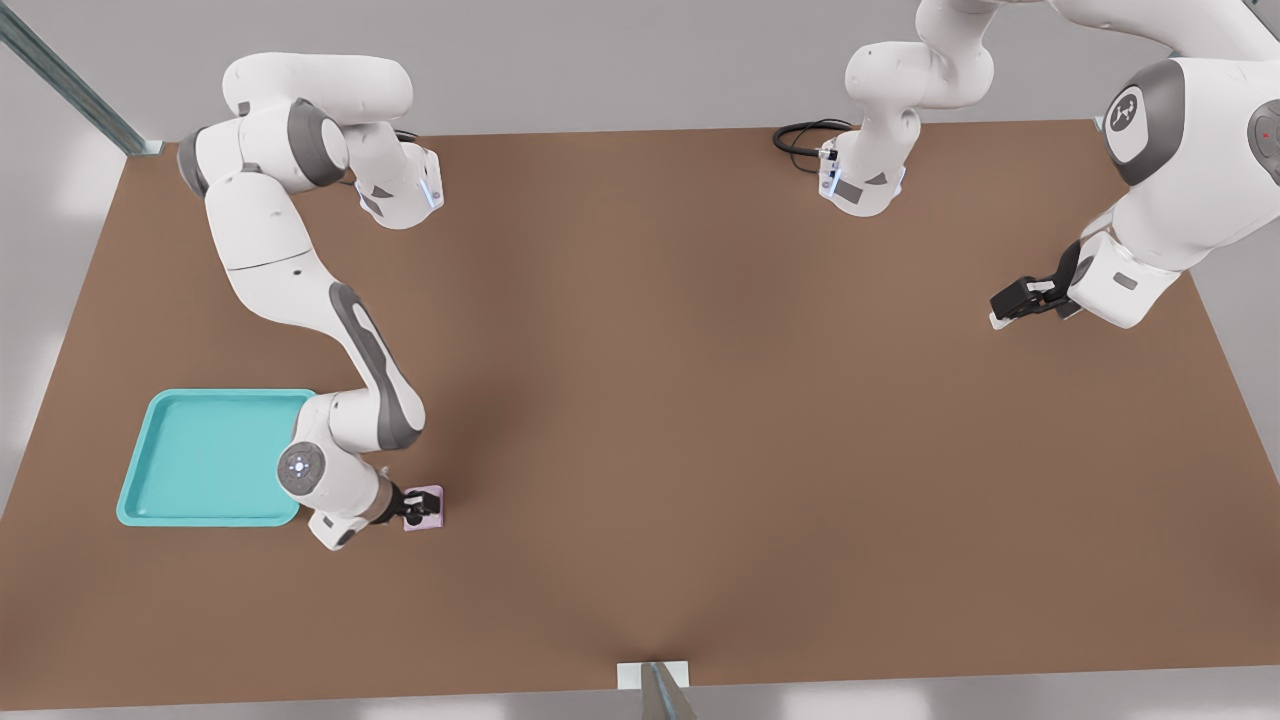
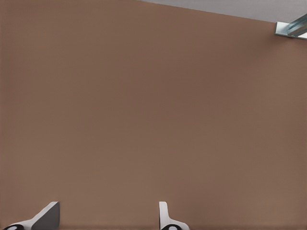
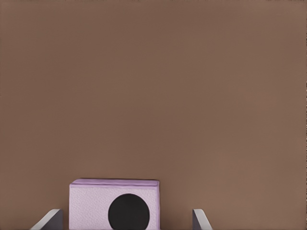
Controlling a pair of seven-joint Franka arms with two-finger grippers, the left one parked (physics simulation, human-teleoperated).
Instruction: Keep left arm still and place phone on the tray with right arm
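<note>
A plain brown tabletop [image 1: 700, 400] fills the scene, with pale grey walls beyond its edges and a metal bracket at the near edge in the front view. The white jointed right arm [image 1: 300, 270] with its dotted grey wrist disc reaches down on the front view's left, and its black two-finger gripper [image 1: 416, 506] sits low over the small pale pink-lilac slab of a phone [image 1: 428, 507]. The gripper covers part of the phone there. In the right wrist view the phone [image 3: 114, 204] is cut off at the frame edge, showing one round black lens, and the fingertips [image 3: 49, 220] stand spread on either side of it with brown table visible in both gaps, touching neither flank. The phone lies flat on the table, near the shallow turquoise plastic tray [image 1: 205, 458] with rounded corners and a raised rim, on the front view's right of it; the wrist overlaps the tray's near corner. Open table spreads widely toward the front view's right.
</note>
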